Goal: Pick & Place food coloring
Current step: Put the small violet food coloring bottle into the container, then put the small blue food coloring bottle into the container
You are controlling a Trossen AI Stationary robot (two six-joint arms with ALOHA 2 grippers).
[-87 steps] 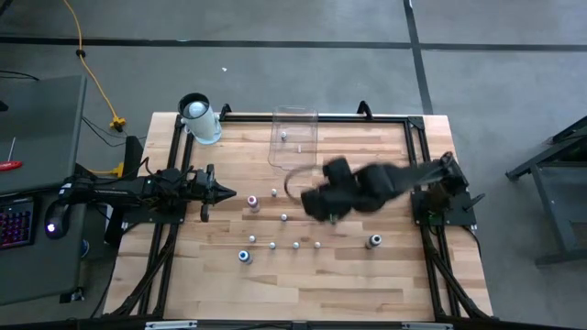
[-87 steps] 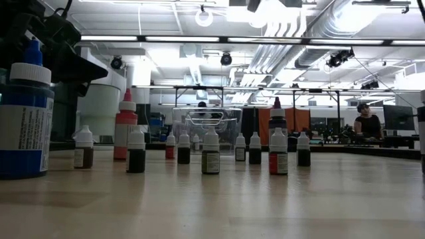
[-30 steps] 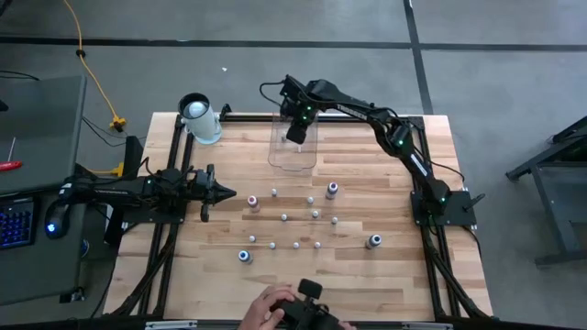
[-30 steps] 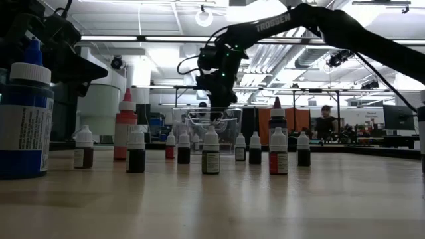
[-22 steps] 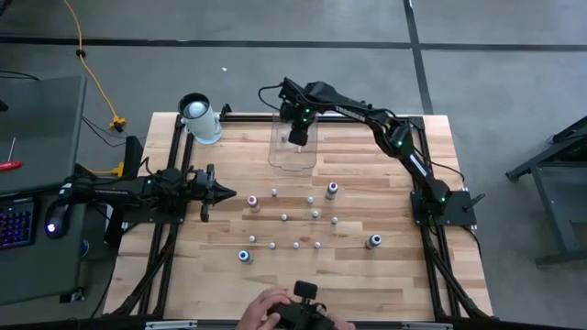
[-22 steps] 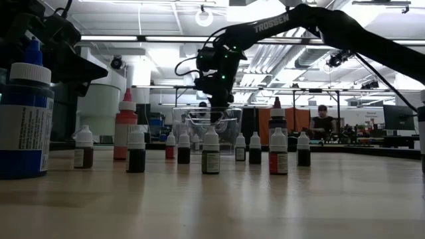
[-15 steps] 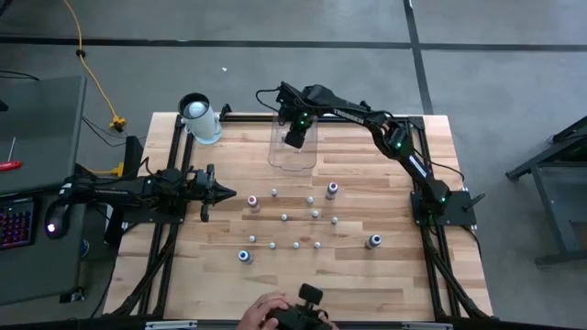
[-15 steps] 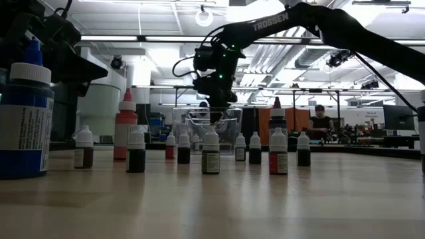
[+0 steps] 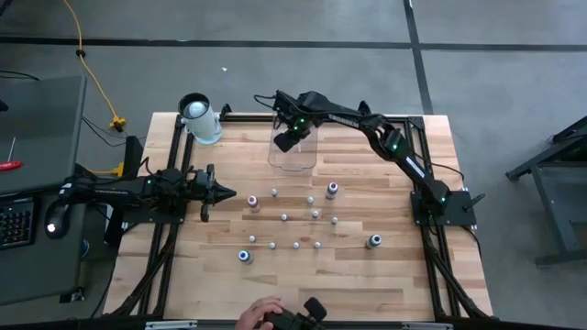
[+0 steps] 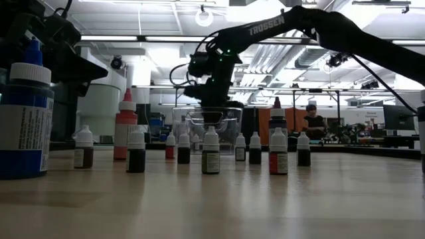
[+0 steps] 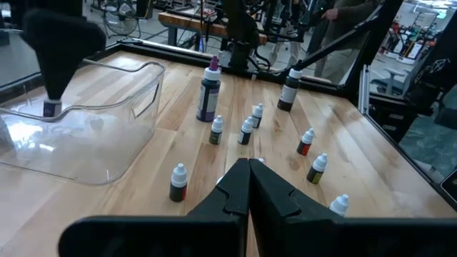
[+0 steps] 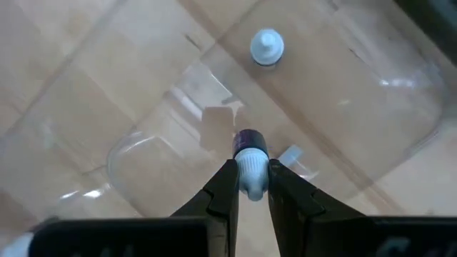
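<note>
White cylinder [image 9: 199, 117] at table's far-left corner, yellow cable [image 9: 92, 69] on floor, keyboard [image 9: 13, 216] left, person [image 10: 312, 123] in background.

Bright ceiling lights glare in the low view, silhouetting the backlit bottles [image 10: 210, 151].

Since the earliest pictures, the dark two-finger right gripper [image 9: 286, 141] has travelled from mid-table to above the clear plastic rectangular bin [image 9: 295, 163], recently shifting toward its left edge. It now clamps a tiny white-capped bottle [image 12: 250, 161]. A person's hand [image 9: 260, 314] has appeared at the table's near edge.
</note>
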